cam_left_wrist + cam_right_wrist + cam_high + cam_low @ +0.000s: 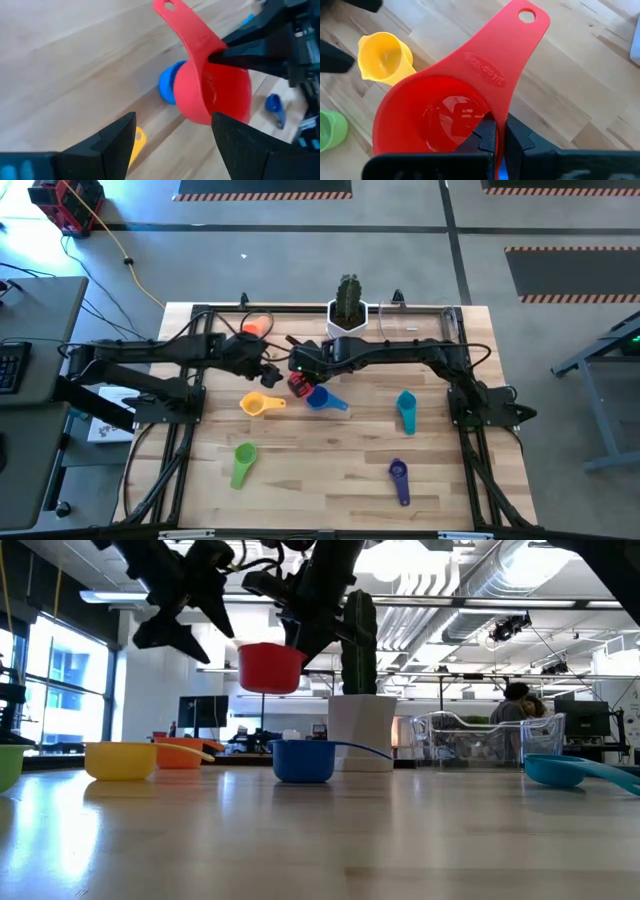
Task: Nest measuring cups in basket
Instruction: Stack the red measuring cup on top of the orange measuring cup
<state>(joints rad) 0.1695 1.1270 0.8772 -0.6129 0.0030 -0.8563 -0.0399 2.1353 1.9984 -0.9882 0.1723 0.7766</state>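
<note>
**Operator:** My right claw (496, 142) is pinched on the rim of the red cup (440, 107), one finger inside the bowl and one outside. I'm holding it in the air, clear of the table (330, 470), with its handle pointing away from the claw.

**Observer:** And the left one?

**Operator:** My left claw (172, 142) sits just beside that cup with its fingers partly open and nothing between them. From above, both claws meet near the middle of the table's far half, in front of the white pot with the cactus (347, 310).

**Observer:** What lies under them?

**Operator:** The blue cup (303, 760) is on the table almost straight below the red one, and the yellow cup (260, 404) is to its left. The orange cup (257, 325) is farther back on the left, the green cup (243, 464) nearer the front. The teal cup (406, 411) and the purple cup (399, 479) lie apart on the right side.

**Observer:** The basket?

**Operator:** The clear basket (480, 740) stands at the far edge, right of the pot. I can't tell whether anything is in it.
</note>
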